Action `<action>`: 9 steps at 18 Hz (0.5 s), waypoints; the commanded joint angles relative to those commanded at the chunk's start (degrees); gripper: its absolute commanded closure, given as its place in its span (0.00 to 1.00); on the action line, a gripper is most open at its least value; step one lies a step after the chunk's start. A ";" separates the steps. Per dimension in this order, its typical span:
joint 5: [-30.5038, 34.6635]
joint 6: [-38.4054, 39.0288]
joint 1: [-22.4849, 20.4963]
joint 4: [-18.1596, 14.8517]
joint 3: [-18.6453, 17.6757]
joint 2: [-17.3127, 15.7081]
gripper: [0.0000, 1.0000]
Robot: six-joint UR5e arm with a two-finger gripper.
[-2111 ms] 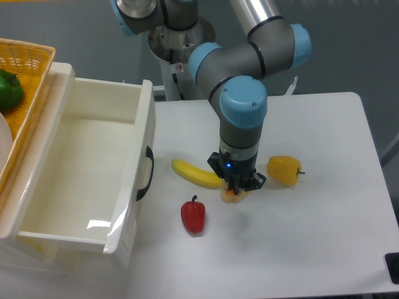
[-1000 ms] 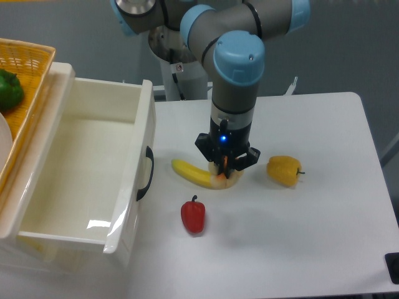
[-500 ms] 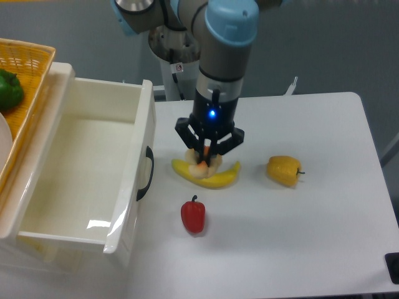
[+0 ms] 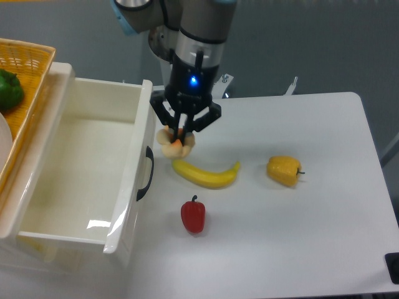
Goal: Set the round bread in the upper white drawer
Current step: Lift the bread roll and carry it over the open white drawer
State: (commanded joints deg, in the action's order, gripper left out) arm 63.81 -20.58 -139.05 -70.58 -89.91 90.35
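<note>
Gripping round bread (image 4: 175, 144), tool (image 4: 181, 138) seemingly above banana (image 4: 206, 174).

A white table (image 4: 324, 249) with rounded corners stands before a plain grey-blue wall (image 4: 324, 43) under even light

Upper white drawer (image 4: 75, 187) glossy plastic; round bread (image 4: 175, 145) matt, lumpy; basket (image 4: 28, 62) woven.

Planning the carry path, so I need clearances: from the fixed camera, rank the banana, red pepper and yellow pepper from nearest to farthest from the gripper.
Measured from the gripper, which holds the round bread:
1. Banana: just below it, toward the table's front.
2. Red pepper: farther toward the front edge, past the banana.
3. Yellow pepper: off toward the image's right.
</note>
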 joint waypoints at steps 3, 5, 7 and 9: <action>0.00 0.27 2.55 -0.09 -0.17 -0.26 0.93; 0.00 0.97 4.66 -0.17 -0.35 -0.18 0.93; 0.09 1.94 6.24 -0.09 -1.14 -0.18 0.93; 0.00 1.94 7.91 0.09 -2.63 -0.18 0.92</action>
State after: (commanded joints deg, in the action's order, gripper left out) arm 63.81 -18.63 -131.14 -70.49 -92.54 90.18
